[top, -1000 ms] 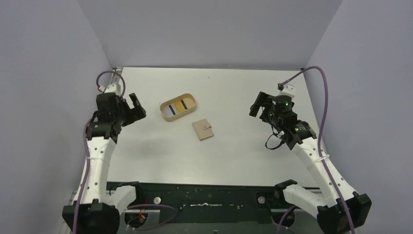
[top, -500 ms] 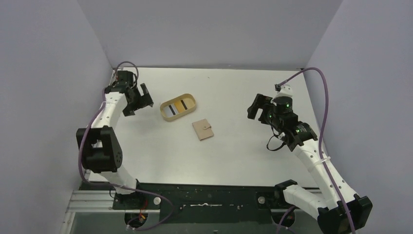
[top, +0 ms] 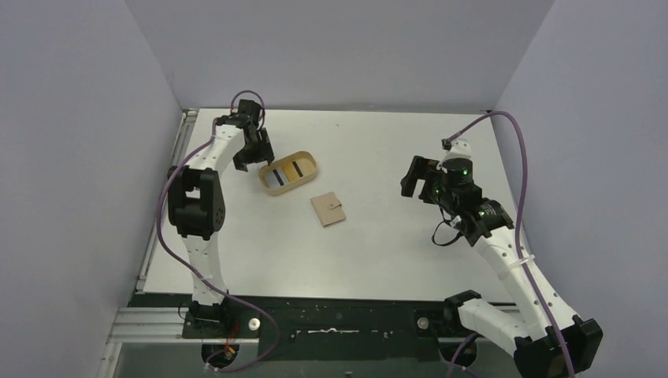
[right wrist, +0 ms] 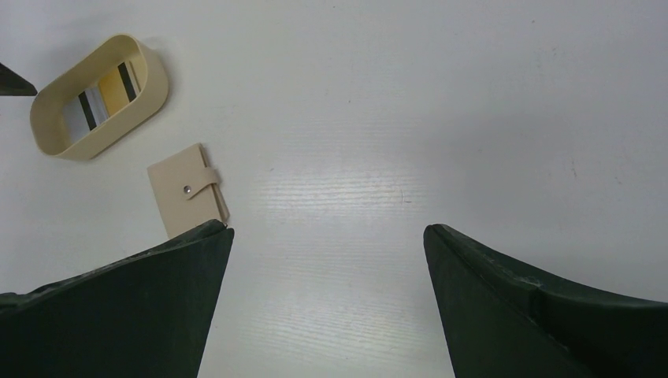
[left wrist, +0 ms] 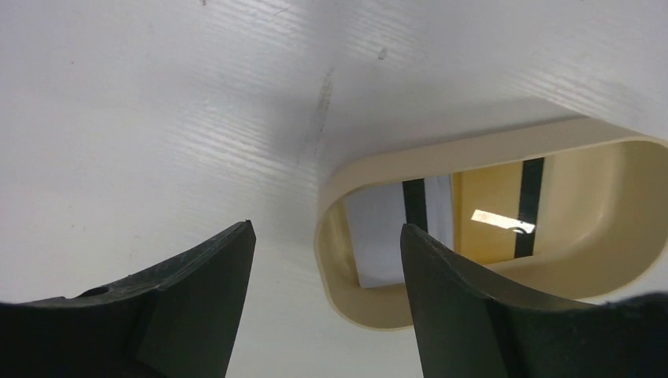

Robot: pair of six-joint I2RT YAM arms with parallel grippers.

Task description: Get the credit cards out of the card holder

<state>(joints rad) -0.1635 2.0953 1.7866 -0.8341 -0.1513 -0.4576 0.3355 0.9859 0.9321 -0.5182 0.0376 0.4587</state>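
Left wrist view: left gripper (left wrist: 327,228) fingers (left wrist: 197,299) moderately apart, gripping nothing. Near end of oval tan tray (left wrist: 473,146) sits just beyond the tips; contact cannot be told. Inside the tray lie a pale card (left wrist: 378,228) and a yellow card (left wrist: 492,213), each black-striped. Right gripper (right wrist: 328,228) fingers (right wrist: 512,315) spread wide, empty. Closed tan leather-like card holder (right wrist: 185,197), tab snapped, lies on white table (right wrist: 354,94) just beyond one fingertip, untouched.

Overhead from behind, wrist views downward, left nearest, all sharing tray (left wrist: 473,148)
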